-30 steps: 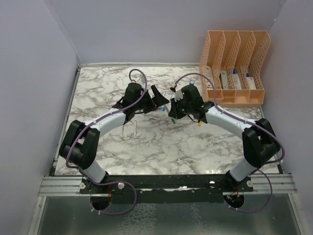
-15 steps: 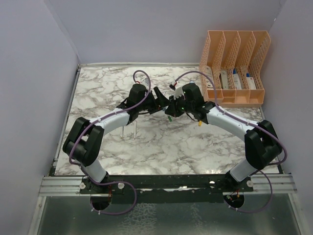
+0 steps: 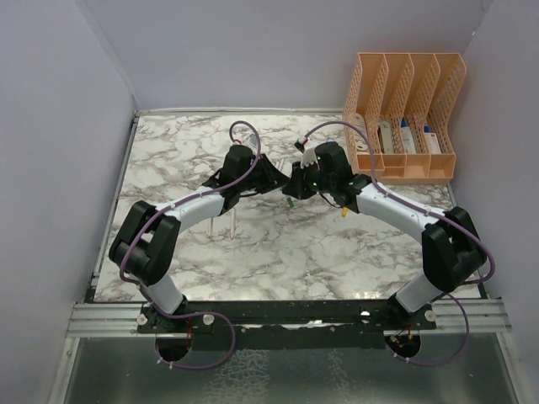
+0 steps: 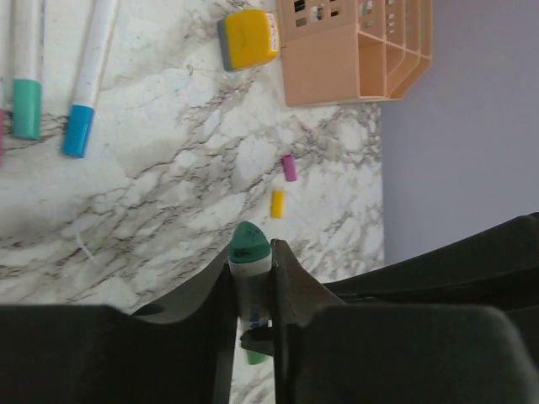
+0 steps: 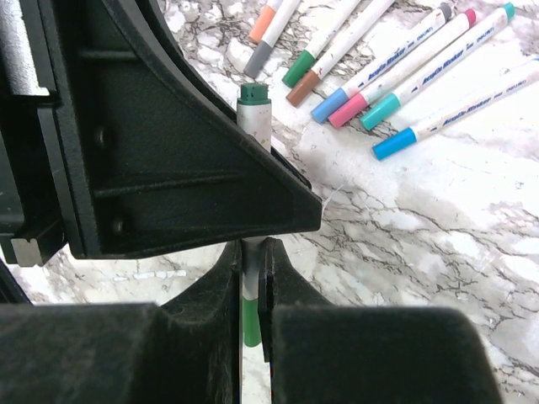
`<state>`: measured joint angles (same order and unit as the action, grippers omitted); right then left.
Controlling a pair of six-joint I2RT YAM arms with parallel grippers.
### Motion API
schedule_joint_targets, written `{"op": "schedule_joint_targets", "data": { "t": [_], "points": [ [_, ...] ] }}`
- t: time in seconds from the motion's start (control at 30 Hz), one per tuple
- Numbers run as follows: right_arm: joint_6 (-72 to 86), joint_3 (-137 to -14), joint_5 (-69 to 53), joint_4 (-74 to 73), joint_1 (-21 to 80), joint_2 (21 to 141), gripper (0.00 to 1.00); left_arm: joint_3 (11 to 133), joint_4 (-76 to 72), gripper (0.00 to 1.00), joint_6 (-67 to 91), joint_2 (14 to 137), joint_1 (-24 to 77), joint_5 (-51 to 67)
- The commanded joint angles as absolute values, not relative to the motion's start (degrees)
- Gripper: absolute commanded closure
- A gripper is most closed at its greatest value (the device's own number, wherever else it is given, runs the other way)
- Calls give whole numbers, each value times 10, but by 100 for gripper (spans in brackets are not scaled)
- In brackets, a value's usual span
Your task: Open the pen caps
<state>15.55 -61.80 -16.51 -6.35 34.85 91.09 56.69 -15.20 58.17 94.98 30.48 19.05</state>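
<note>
I hold one green pen [image 5: 254,126] up off the counter [image 5: 404,227]. My left end effector [image 4: 251,257] is squeezed on its white part. My right end effector [image 5: 250,248] pinches it too, with the green cap [image 5: 250,324] sticking out below my fingers. I think I should grip tight and pull straight apart along the pen, not sideways, or it may slip.

A robot test cell in a lab: plain lilac wall panels [image 3: 50,126] box in a marble-patterned table [image 3: 278,252]. The left arm [image 3: 189,206] and right arm [image 3: 396,210] rise from an aluminium rail [image 3: 286,318] at the table's near edge. A peach desk organiser [image 3: 404,93] stands in the far corner.
</note>
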Motion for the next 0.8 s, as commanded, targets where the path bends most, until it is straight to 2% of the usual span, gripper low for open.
{"op": "schedule_joint_targets", "data": {
  "t": [0.0, 0.07, 0.13, 0.17, 0.23, 0.27, 0.33, 0.63, 0.77],
  "points": [
    [196, -614, -182, -19, 353, 892, 99, 566, -175, 89, 587, 953, 316, 200],
    [202, -614, -186, -15, 353, 887, 99, 564, -175, 98, 588, 950, 316, 199],
    [203, -618, -187, -15, 353, 883, 98, 561, -176, 100, 589, 947, 317, 194],
    [202, -621, -186, -20, 353, 883, 91, 560, -176, 100, 589, 944, 316, 191],
    [191, -629, -189, -37, 353, 886, 65, 558, -176, 100, 588, 937, 316, 182],
    [185, -633, -191, -48, 353, 890, 55, 558, -176, 100, 588, 932, 316, 179],
    [176, -637, -193, -71, 353, 894, 47, 563, -170, 100, 585, 927, 314, 175],
    [166, -605, -197, -90, 353, 879, 46, 600, -147, 100, 570, 921, 307, 167],
    [160, -595, -194, -97, 353, 873, 55, 600, -143, 100, 569, 917, 305, 166]
  ]
}}
